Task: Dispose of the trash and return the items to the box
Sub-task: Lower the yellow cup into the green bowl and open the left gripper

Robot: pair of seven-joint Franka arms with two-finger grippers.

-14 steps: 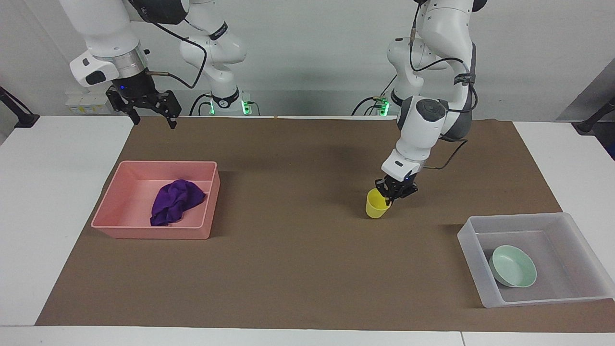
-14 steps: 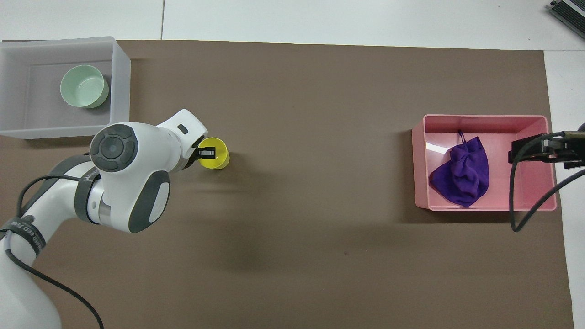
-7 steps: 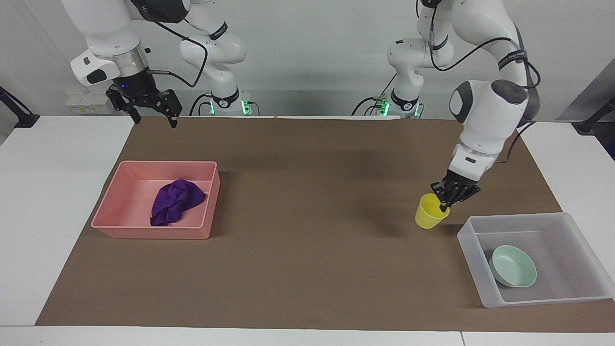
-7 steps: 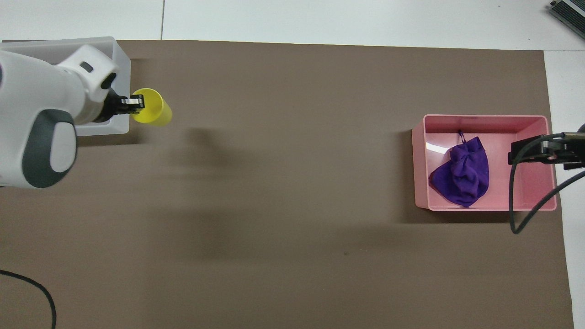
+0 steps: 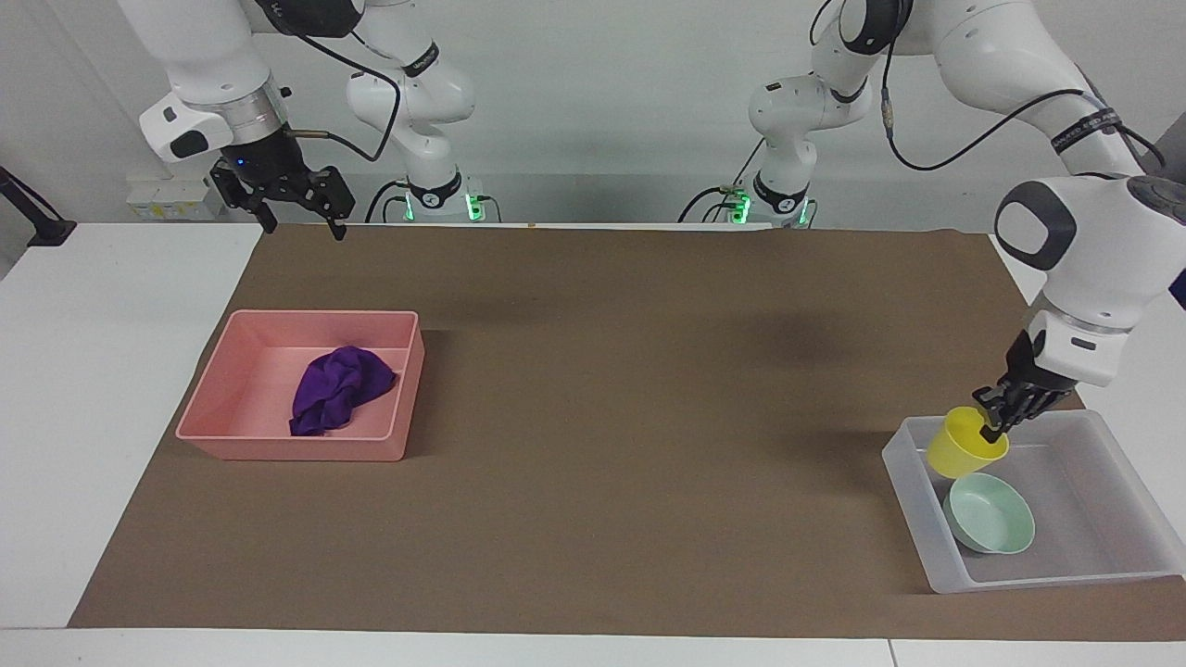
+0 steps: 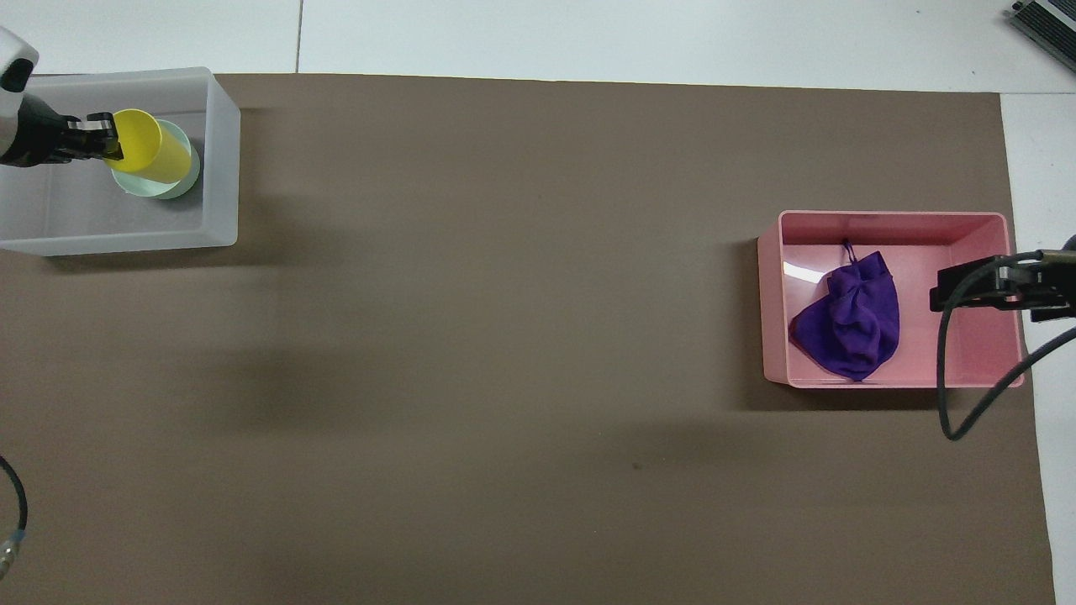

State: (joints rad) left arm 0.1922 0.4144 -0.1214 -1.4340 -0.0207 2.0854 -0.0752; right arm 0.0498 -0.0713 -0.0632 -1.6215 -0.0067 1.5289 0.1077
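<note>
In the facing view, the left tool (image 5: 999, 419) pinches the rim of the yellow cup (image 5: 965, 443), held tilted in the air over the translucent box (image 5: 1103, 505), above the mint-green bowl (image 5: 993, 517) on its floor. The right tool (image 5: 296, 209) waits over the brown mat's edge, fingers spread. In the overhead view, the purple cloth (image 6: 847, 321) lies in the pink bin (image 6: 908, 220) at the right arm's end of the worktop (image 6: 588, 34).
</note>
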